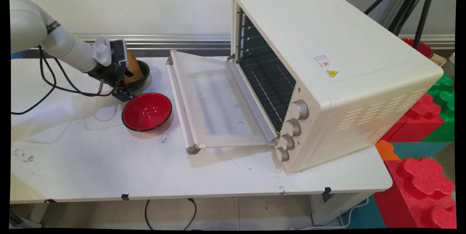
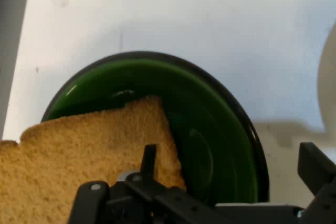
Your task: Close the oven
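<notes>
Where pincer [image 2: 231, 169] gapes, toast [image 2: 89, 150], green bowl [image 2: 220, 129], no legible text

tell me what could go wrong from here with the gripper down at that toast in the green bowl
1. The slice of toast leans on the green bowl's rim with a corner sticking out; a nudge might tip it onto the table.
2. The gripper sits low between the green bowl and the red bowl, so a sideways move could knock the red one.
3. The oven's open door lies flat just past the red bowl, and a pushed bowl may hit it.
</notes>
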Motion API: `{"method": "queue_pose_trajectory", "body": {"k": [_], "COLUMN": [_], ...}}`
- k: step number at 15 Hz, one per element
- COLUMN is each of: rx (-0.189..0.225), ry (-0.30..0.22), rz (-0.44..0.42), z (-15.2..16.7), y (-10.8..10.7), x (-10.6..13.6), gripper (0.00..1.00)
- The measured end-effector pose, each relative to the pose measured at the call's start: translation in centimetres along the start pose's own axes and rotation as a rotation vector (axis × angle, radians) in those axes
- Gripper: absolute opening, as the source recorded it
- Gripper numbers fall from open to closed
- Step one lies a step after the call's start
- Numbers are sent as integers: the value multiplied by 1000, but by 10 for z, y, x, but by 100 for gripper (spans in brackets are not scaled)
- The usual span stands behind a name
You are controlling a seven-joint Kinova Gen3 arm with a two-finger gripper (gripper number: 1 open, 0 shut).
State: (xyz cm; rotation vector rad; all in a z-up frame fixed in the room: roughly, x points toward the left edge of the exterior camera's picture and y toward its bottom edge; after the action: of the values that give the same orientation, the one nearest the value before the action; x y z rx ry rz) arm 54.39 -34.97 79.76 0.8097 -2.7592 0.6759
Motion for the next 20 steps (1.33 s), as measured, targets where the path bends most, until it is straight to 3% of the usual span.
{"method": "queue_pose_trajectory", "body": {"k": [11, 20], "rx": [11, -32], "ry": [144, 277], "rz": [-96, -121], "z": [-30, -68], "y": [-9, -12], "x": [15, 20], "gripper": [100, 100]}}
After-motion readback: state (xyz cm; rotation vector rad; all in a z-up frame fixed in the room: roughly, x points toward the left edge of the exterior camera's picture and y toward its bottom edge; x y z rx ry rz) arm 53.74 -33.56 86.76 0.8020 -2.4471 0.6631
